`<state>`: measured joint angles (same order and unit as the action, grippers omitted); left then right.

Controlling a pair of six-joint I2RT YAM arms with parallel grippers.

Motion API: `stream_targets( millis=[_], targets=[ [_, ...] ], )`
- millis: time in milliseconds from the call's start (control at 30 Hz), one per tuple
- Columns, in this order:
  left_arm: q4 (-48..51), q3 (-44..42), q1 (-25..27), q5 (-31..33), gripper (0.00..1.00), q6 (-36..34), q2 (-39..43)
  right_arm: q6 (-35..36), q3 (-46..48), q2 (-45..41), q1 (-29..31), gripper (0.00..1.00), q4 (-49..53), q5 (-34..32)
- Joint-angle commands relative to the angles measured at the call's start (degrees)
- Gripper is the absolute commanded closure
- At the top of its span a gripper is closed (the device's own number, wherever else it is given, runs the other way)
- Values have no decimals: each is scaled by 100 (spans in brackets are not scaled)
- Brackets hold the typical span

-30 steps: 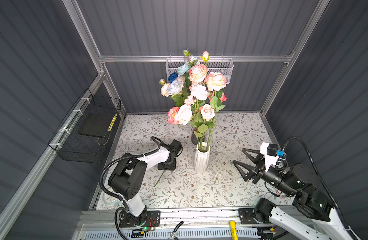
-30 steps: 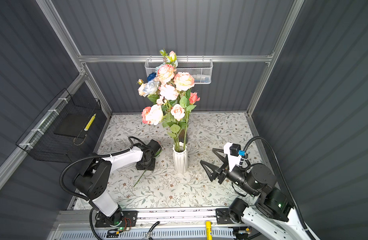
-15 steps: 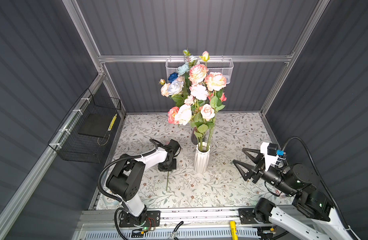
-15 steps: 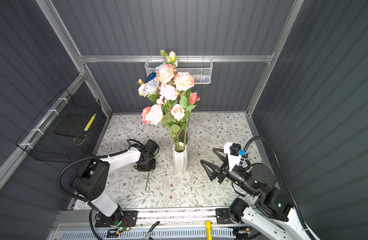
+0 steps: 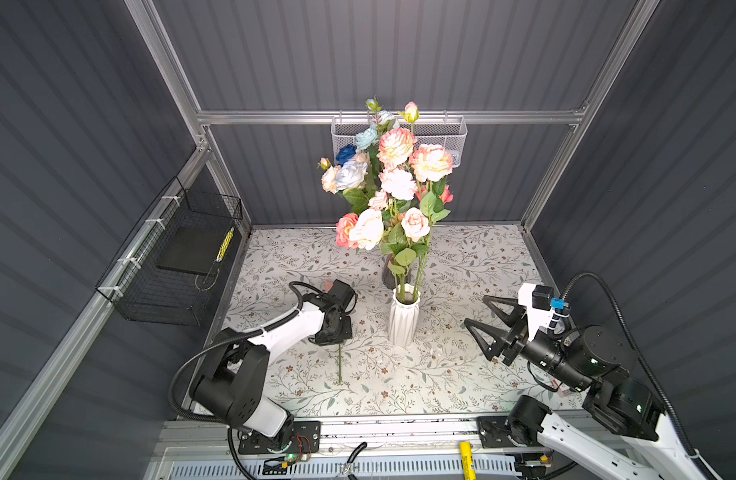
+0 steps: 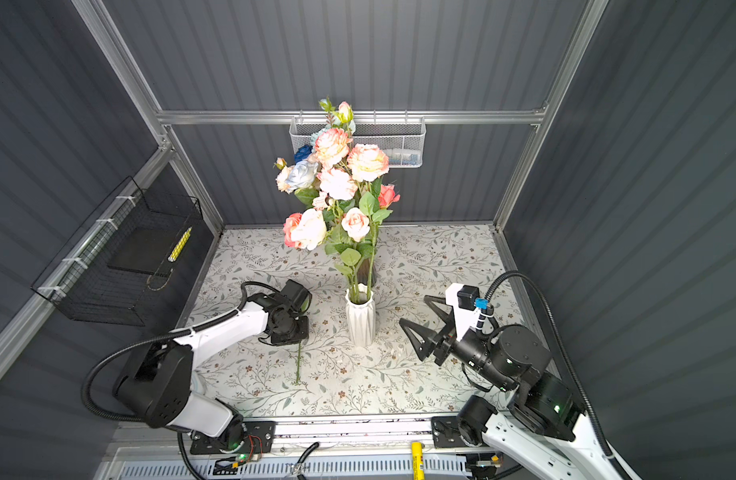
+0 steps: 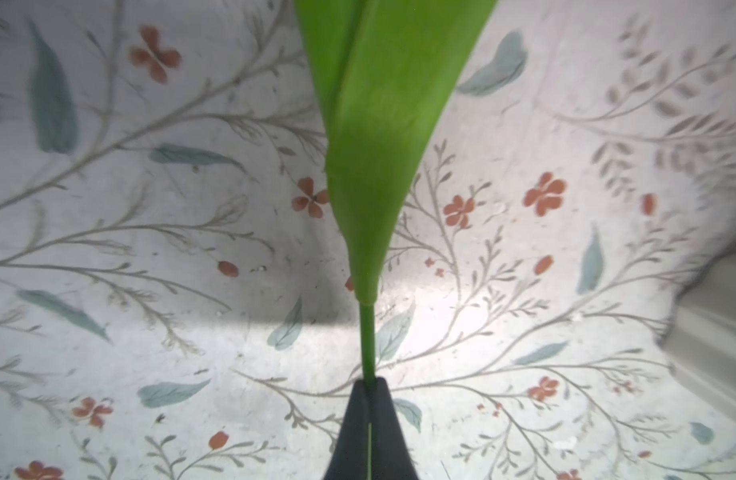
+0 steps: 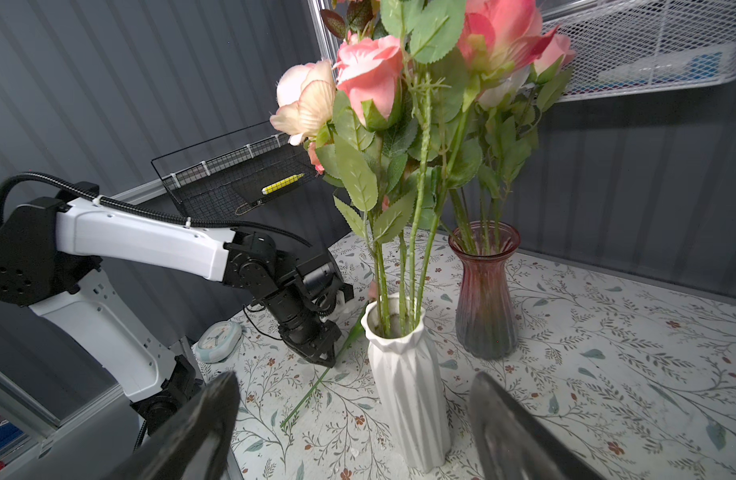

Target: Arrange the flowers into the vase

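One flower still lies on the surface just left of the white vase, stem toward the front edge. The rest stand in it and a glass vase. The left claw, half open a second ago, now pinches the flower's stem, which has swung straighter. The right claw stays wide and empty.

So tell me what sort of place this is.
Most likely a robot test booth, not a home: grey ribbed wall panels on aluminium framing, a left arm and right arm bolted to a front rail, and a black wire basket hung on the wall.
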<state>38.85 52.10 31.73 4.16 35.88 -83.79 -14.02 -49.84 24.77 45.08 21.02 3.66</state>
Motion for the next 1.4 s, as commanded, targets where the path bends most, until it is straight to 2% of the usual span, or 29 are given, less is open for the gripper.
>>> stream_targets(
  millis=[0, 233, 500, 567, 667, 733, 833, 900, 1033, 1200, 1367],
  targets=[
    [24, -4, -29, 328, 100, 252, 533, -44, -136, 57, -17, 12, -45, 22],
    [252, 42, -29, 803, 100, 358, 1853, -141, -288, 184, -17, 11, -136, 201],
    [500, 810, -26, 707, 100, 28, 3400, -233, -399, 593, -17, 9, -634, 1404],
    [340, 990, -26, 370, 100, -213, 3723, -216, -615, 911, -17, 12, -640, 1883],
    [143, 1321, -33, -182, 100, -591, 3982, -178, -1002, 1520, 104, 19, -608, 2238],
    [111, 1538, -28, -421, 100, -805, 4130, -25, -1197, 1885, 457, 20, -610, 2004],
    [70, 1745, -27, -774, 100, -1106, 4420, 336, -1598, 2436, 1204, 19, -521, 1309],
    [115, 1894, -27, -1010, 100, -1260, 4549, 431, -1857, 2796, 1498, 18, -564, 1230],
    [-76, 1941, -26, -1797, 100, -1464, 4769, 474, -2434, 3542, 1776, 18, -779, 1373],
    [-905, 1539, -26, -3228, 100, -1423, 4877, 530, -3182, 4419, 2000, 18, -994, 1460],
    [-1128, 1476, -31, -3934, 100, -1459, 4688, 376, -3740, 4955, 2010, 19, -1288, 1495]
  ],
)
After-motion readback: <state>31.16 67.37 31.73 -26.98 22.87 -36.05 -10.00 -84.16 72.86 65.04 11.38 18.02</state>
